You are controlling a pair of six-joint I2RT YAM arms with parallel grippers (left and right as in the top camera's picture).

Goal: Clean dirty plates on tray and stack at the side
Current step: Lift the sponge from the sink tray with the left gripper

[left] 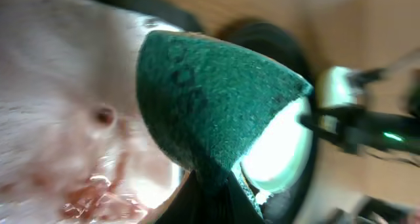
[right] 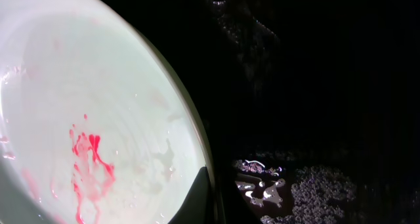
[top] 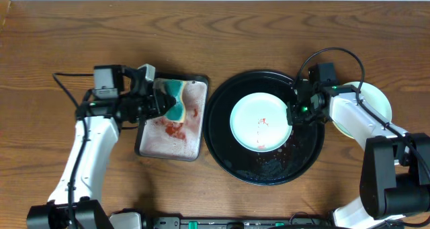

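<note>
A: Overhead's bright, even and sharp; only faint shadows around the tray (top: 216, 131).
B: Left wrist blurs beyond the sponge (left: 210, 99); the right wrist's tray is near-black, with wet glints.

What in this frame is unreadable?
Right gripper: overhead, its own body hides the fingertips; right wrist shows one finger at the plate rim, so grip unclear.
Plates at the side: overhead, the right arm covers them; count unknown.
Left wrist: the sponge fills a blurred view, with only the left gripper's tips showing there.
</note>
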